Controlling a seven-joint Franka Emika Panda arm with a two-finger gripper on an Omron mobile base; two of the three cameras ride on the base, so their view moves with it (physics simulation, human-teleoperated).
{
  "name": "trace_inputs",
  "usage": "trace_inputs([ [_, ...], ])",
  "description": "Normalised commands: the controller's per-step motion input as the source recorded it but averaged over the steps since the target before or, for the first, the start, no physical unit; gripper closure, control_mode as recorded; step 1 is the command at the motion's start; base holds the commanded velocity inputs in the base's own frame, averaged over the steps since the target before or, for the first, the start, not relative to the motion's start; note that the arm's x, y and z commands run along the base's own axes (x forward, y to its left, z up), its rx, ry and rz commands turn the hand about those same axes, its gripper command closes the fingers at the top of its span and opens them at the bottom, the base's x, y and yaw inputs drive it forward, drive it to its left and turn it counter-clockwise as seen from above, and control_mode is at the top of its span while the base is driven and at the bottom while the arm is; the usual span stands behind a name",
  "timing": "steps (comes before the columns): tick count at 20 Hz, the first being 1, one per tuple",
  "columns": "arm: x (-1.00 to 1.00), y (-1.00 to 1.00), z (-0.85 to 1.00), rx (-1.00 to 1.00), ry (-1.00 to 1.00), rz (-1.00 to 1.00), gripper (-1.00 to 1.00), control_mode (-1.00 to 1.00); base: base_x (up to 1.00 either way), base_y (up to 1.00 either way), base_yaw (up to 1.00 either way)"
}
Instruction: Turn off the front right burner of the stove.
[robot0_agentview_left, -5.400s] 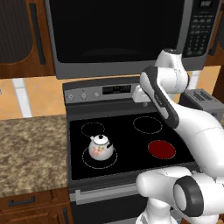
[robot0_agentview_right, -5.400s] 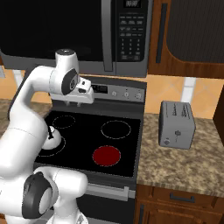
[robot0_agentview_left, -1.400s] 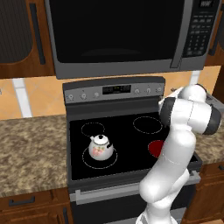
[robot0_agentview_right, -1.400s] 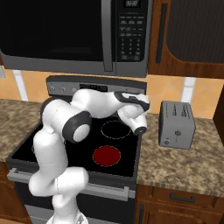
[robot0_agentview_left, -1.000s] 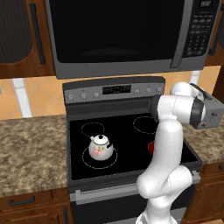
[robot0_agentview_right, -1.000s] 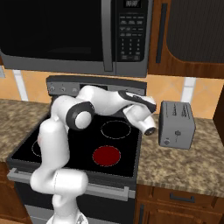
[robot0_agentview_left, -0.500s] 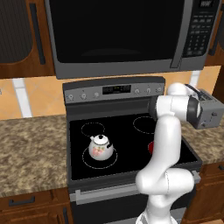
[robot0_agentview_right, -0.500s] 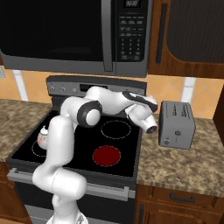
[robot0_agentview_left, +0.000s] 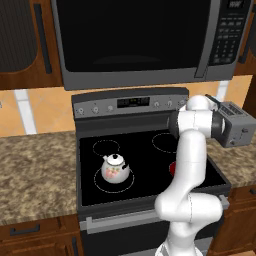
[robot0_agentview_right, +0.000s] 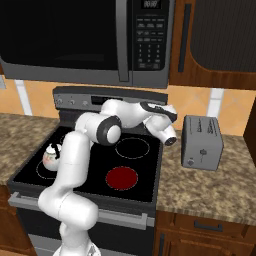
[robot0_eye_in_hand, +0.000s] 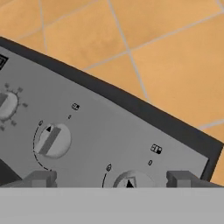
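The stove has a black glass top and a grey back panel. Its front right burner glows solid deep red; in the left base view only a red sliver of that burner shows beside my arm. My hand is up at the right end of the back panel. In the hand view my gripper is open, fingertips wide apart on either side of the rightmost knob. A second knob lies to its left, its pointer tilted.
A white flowered kettle stands on the front left zone. A silver toaster sits on the granite counter just right of the stove. The big microwave hangs above.
The arm has swung from the stove's left across to the right end of the back panel; in the last half second it has barely moved. The burner stays red.
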Motion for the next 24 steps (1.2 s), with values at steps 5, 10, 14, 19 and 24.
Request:
trace_inputs([
  [5,0.52,-0.02,-0.01,0.0,0.0,0.0,-1.0,-1.0,0.0,0.0,0.0],
  [10,0.22,-0.08,-0.12,-0.05,0.0,0.0,-1.0,-1.0,0.0,0.0,0.0],
  [14,-0.15,0.1,-0.25,-0.19,-0.08,0.0,-1.0,-1.0,0.0,0.0,0.0],
  [19,0.0,0.01,0.0,-0.02,-0.01,-0.03,-1.0,-1.0,0.0,0.0,0.0],
  [24,0.01,0.0,-0.02,-0.05,0.0,-0.08,-1.0,-1.0,0.0,0.0,0.0],
])
